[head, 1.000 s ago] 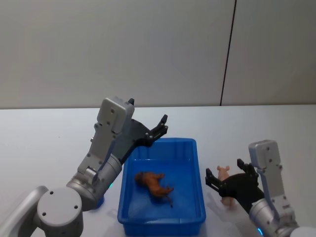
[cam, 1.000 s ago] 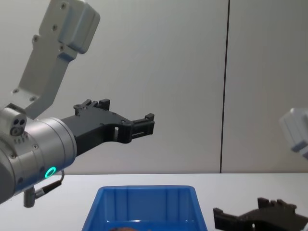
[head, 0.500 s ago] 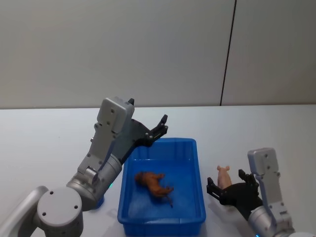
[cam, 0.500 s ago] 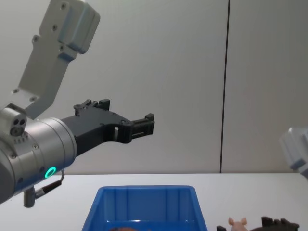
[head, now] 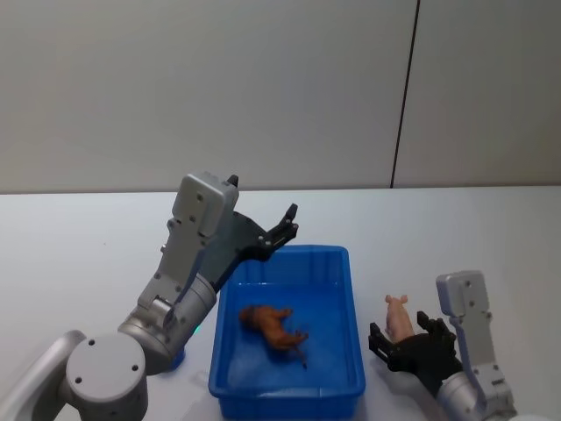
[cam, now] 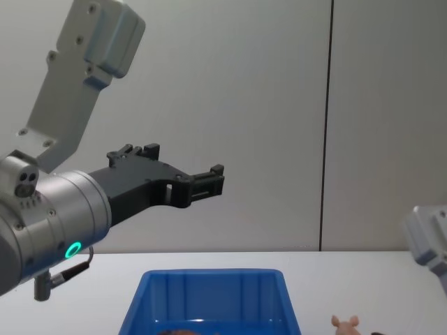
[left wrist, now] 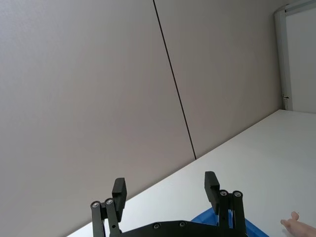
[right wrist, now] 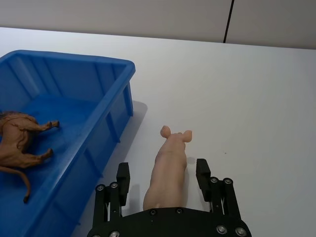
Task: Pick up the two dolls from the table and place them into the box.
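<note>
— Where is the right gripper point(right wrist: 162, 172)?

— Low over the flat white tabletop point(head: 88, 254), to the right of the rectangular bright blue plastic bin point(head: 285, 390). Its black fingers point(right wrist: 122, 174) are spread wide, one on each side of the small pale pink pig figure point(head: 399, 316). In the right wrist view there is a gap between each finger and the pig's flanks, so nothing is pinched.

— And the pig itself?

— On the table, just beside the bin's right wall but apart from it, with its snout pointing away from the gripper's palm.

— The other toy?

— The shaggy reddish-brown lion figure point(head: 272, 324) lies on its side on the bin floor, near the middle.

— What about the left arm?

— The left gripper point(left wrist: 165, 185) hangs in the air above the far end of the bin, well clear of both toys. Its fingers stand apart and hold nothing.
</note>
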